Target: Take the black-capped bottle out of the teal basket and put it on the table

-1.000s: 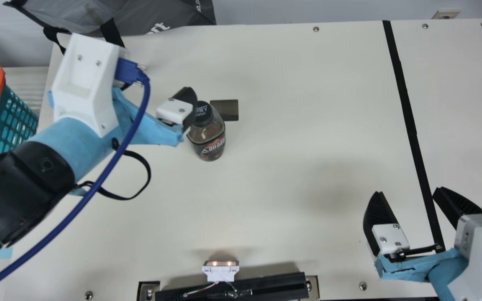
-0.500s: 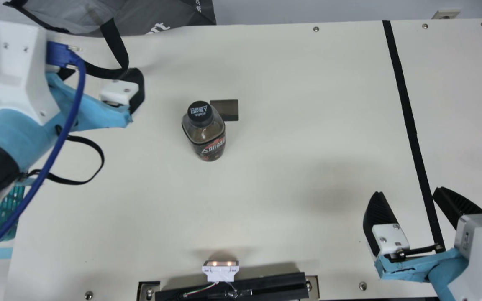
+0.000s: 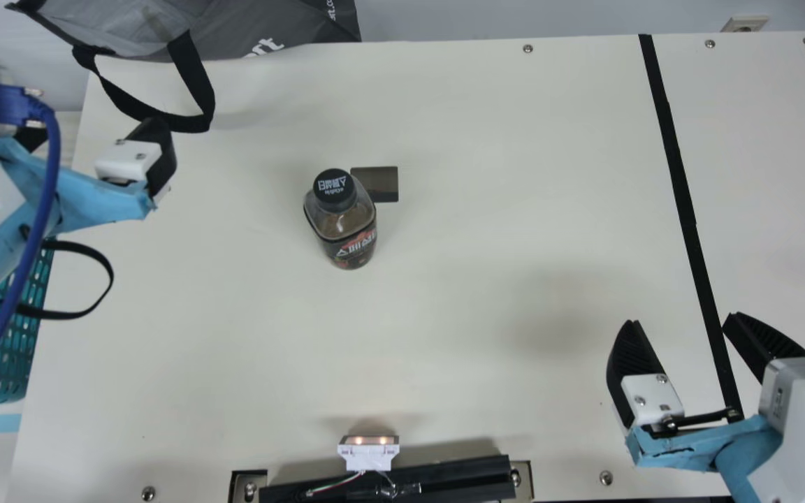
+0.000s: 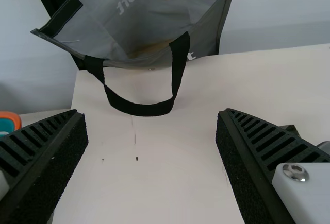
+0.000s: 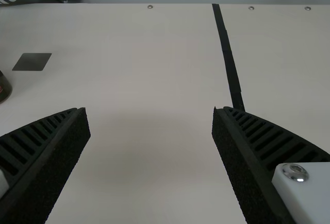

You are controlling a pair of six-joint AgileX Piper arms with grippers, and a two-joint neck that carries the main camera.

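My left gripper (image 3: 98, 143) is at the left side of the main view, over the table's left edge, and its fingers stand wide apart with nothing between them in its own wrist view (image 4: 152, 116). The black-capped bottle (image 3: 342, 223) stands upright on the table (image 3: 444, 335), well to the right of that gripper and apart from it. The teal basket (image 3: 8, 349) is beyond the table's left edge, partly covered by my left arm. At the lower right, my right gripper (image 3: 680, 323) is open and empty, as its wrist view (image 5: 151, 113) also tells.
A dark flat rectangle (image 3: 381, 183) lies beside the bottle's cap. The grey bag (image 3: 270, 24) is at the back left, its black strap (image 3: 196, 84) hanging onto the table. A black tape line (image 3: 682, 195) crosses the right side. A small lit device (image 3: 368, 453) sits at the front edge.
My left gripper has moved away from the bottle toward the left edge. The bottle has stayed upright in its place, and the right arm has kept still.
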